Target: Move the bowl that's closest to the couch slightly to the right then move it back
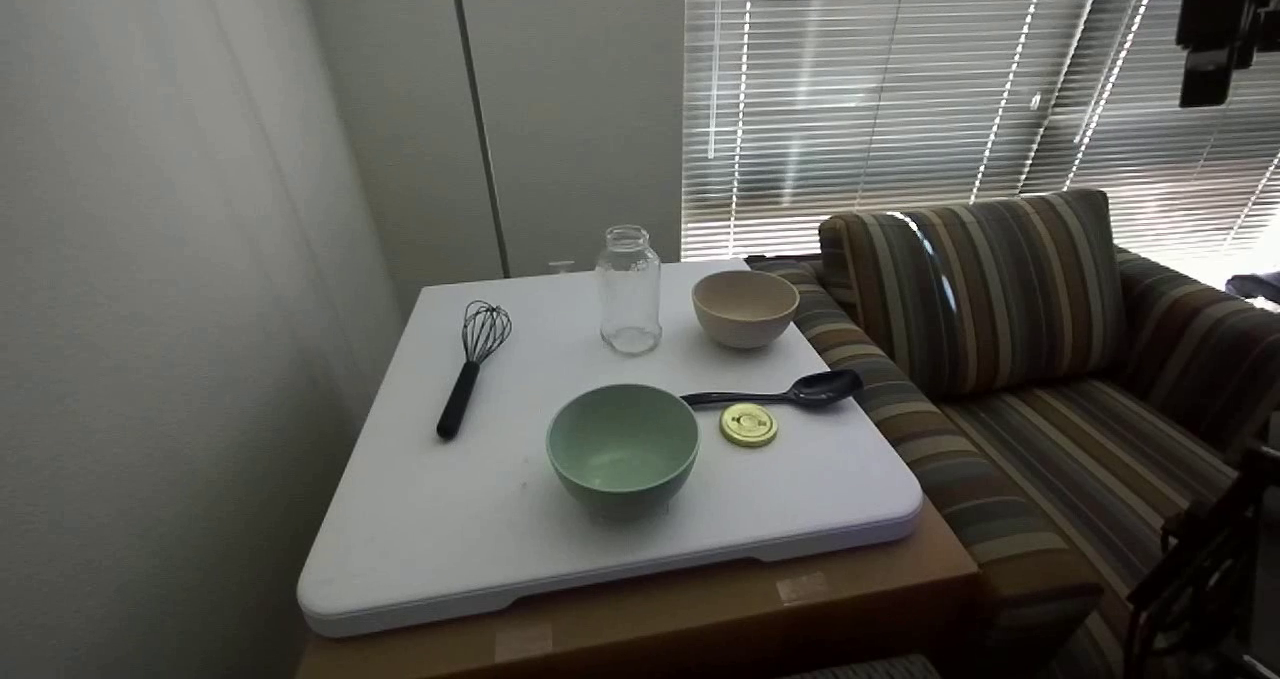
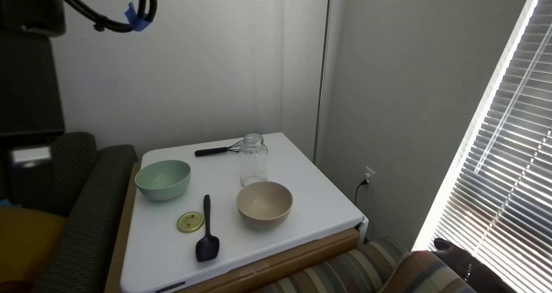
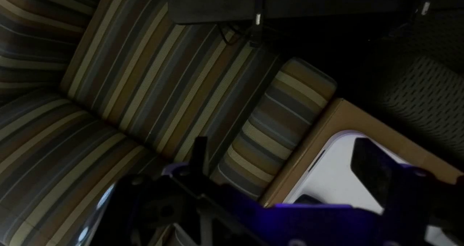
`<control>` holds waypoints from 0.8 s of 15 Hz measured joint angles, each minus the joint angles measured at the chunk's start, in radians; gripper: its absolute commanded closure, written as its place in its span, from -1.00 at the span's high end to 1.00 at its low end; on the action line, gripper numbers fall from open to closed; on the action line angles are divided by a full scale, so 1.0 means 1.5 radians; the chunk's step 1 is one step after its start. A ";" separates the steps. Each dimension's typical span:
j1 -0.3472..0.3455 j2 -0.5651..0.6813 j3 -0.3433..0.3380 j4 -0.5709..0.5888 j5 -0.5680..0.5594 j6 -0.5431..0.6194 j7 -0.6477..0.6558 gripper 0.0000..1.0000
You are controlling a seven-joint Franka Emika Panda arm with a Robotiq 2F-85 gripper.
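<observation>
The small beige bowl (image 1: 745,321) stands upright near the far right corner of the white table top, close to the couch armrest. It also shows in an exterior view (image 2: 264,209). The brown, tan and grey striped couch (image 1: 990,304) stands along the table's side and fills much of the wrist view (image 3: 174,83). My gripper (image 3: 282,155) has its fingers wide apart with nothing between them. It is high up and away from the bowl, at the upper right in an exterior view (image 1: 1212,69) and at the left edge in an exterior view (image 2: 30,168). The bowl is out of the wrist view.
A larger pale green bowl (image 1: 623,449), a glass jar (image 1: 630,294), a black spoon (image 1: 800,391), a gold lid (image 1: 748,425) and a black whisk (image 1: 470,369) are on the white table top (image 1: 430,539). The glass jar stands beside the beige bowl. Walls border the table.
</observation>
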 measured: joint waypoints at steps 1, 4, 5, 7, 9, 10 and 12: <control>0.000 0.000 0.000 0.000 0.000 0.000 0.000 1.00; 0.001 0.000 0.000 -0.001 0.001 0.001 0.000 1.00; 0.002 0.000 0.000 -0.003 0.002 0.003 -0.002 1.00; 0.008 0.006 -0.001 -0.013 0.001 0.022 -0.017 1.00; 0.020 0.024 -0.001 -0.018 -0.004 0.053 -0.055 1.00; 0.028 0.039 -0.001 -0.017 -0.007 0.069 -0.079 1.00; 0.045 0.077 0.001 -0.006 -0.016 0.094 -0.125 1.00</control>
